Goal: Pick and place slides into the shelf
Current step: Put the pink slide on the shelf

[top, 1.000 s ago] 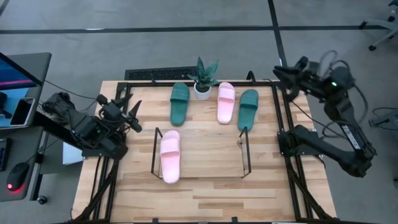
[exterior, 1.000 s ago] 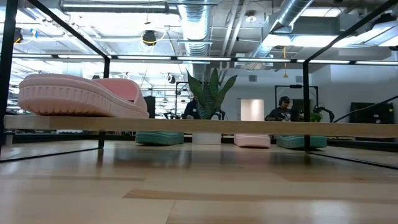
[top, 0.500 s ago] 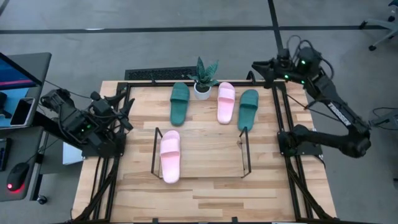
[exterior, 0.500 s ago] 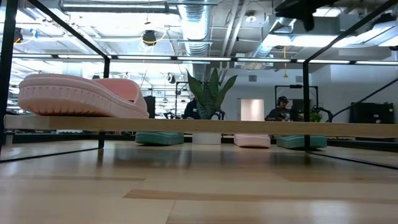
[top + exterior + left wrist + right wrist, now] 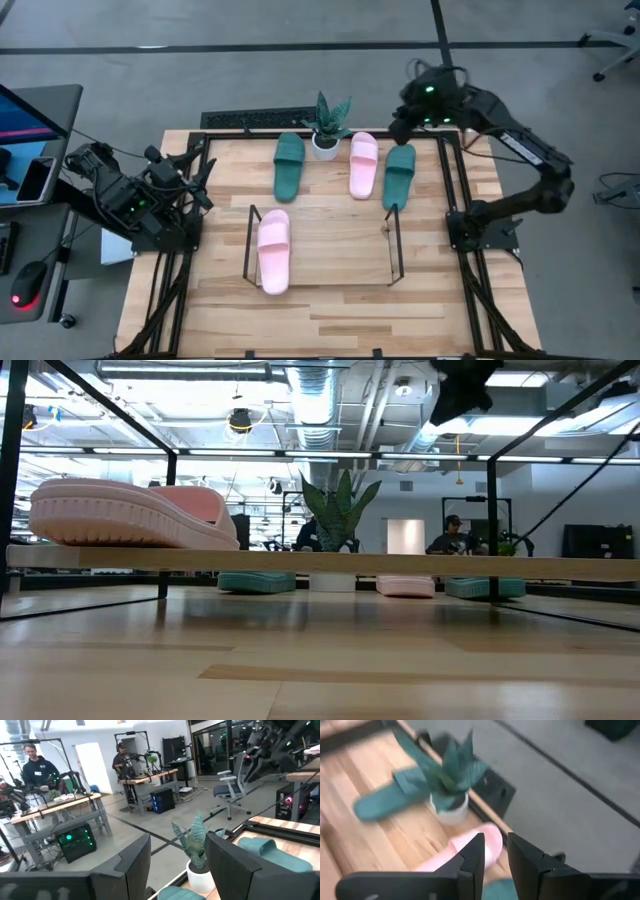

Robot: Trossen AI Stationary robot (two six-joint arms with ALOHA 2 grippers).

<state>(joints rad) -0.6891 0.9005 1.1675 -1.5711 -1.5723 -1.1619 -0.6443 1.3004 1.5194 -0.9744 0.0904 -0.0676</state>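
One pink slide (image 5: 273, 250) lies on the left part of the black wire shelf (image 5: 393, 245), sole down. Beyond the shelf, three slides rest flat on the table: a green one (image 5: 289, 165), a pink one (image 5: 363, 163) and a second green one (image 5: 399, 175). My right gripper (image 5: 397, 128) hangs high over the far end of that right green slide, tipped downward, its fingers (image 5: 475, 852) a narrow gap apart with nothing between them. My left gripper (image 5: 203, 170) waits open at the table's left edge, pointing level across the table.
A small potted plant (image 5: 327, 125) stands at the far edge between the left green slide and the pink one. A black metal frame (image 5: 455, 200) edges the table. The shelf's middle and right parts are bare. People and desks show in the room beyond.
My right gripper has swung in from beyond the table's far right corner toward the left, tipping downward, and now hangs over the far end of the right green slide. My left gripper drew back a little toward the left edge, then kept still. No slide has moved.
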